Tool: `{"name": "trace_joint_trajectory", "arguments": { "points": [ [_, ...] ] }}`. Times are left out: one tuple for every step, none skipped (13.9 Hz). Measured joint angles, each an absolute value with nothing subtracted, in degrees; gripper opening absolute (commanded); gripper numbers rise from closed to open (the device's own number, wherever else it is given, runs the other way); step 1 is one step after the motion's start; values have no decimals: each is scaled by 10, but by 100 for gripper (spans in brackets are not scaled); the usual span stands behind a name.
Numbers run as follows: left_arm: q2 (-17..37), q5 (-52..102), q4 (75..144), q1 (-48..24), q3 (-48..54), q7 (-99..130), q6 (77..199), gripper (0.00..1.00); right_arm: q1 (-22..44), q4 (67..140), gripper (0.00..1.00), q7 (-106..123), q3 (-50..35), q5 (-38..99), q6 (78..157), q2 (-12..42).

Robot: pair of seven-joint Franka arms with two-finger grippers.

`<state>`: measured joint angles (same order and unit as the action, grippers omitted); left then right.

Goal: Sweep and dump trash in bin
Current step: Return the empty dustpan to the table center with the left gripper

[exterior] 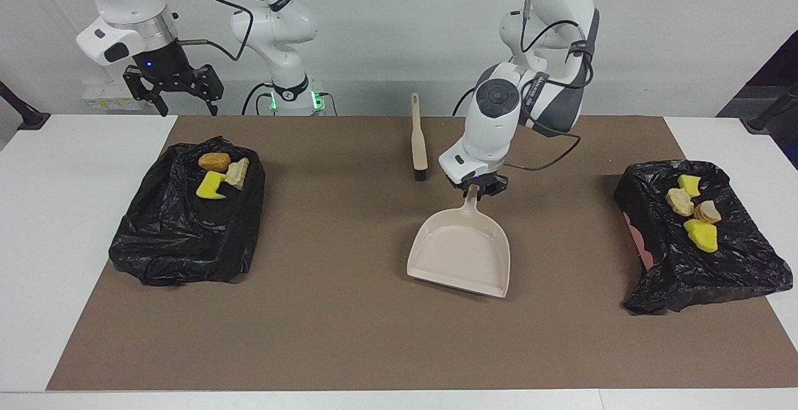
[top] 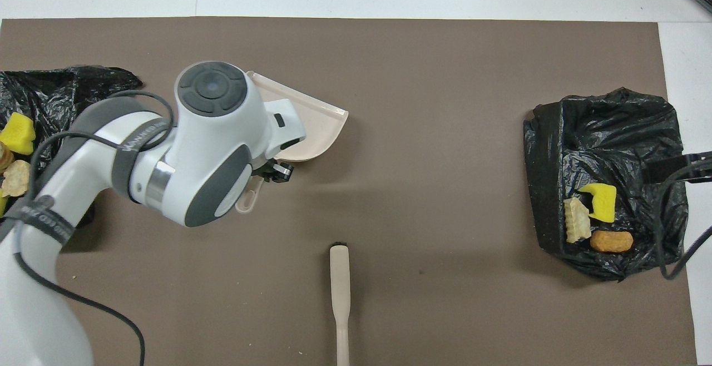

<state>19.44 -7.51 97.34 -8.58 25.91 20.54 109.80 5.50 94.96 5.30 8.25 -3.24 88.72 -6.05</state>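
Trash [exterior: 218, 172] lies in two heaps, and no scrap shows loose on the counter [exterior: 349, 335]. Well away from the brush [exterior: 419, 142], toward the right arm's end, three scraps sit on a crumpled black bag [exterior: 181, 235]. The right gripper [exterior: 179, 108] waits in the air over that bag with its fingers spread and empty.

The brush lies mid-counter, bristles pointing away from the robots. Just beside it, toward the left arm's end, the left gripper [exterior: 479, 187] has its fingers closed on the handle of the dustpan [exterior: 461, 251], whose empty scoop slopes down and away from the robots. Well apart from the brush, at the left arm's end, four more scraps [exterior: 693, 212] rest on a second black bag [exterior: 704, 266].

The likeliest slip is at the dustpan. Let go while tilted, it could drop and skid. Pressed down lip first, it could drag the brown mat. The left wrist hangs close to the brush, so a swing that way could knock it askew. Both heaps sit high on slack plastic, and a bump could roll a scrap off.

Whether the dustpan's lip touches the counter cannot be told. In the overhead view the left arm covers most of the scoop, and the second bag is cut off at the edge.
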Motion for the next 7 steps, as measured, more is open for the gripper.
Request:
{"name": "trace_joint_trajectory", "arguments": {
  "points": [
    [204,-75,973,-89,264,237,1120,0,55,950,100,53,83,-32,887,-60],
    [214,-75,972,-91,270,268,1148,0,56,950,100,53,83,-32,887,-60],
    [220,-75,972,-92,273,287,1168,0,56,950,100,53,83,-32,887,-60],
    [224,-75,972,-93,275,297,1180,0,56,950,100,53,83,-32,887,-60],
    [226,-75,972,-94,278,301,1186,0,56,950,100,53,83,-32,887,-60],
    [227,-75,972,-94,282,304,1188,0,56,950,100,53,83,-32,887,-60],
    [229,-75,972,-94,283,306,1191,0,56,950,100,53,83,-32,887,-60]
  ]
}}
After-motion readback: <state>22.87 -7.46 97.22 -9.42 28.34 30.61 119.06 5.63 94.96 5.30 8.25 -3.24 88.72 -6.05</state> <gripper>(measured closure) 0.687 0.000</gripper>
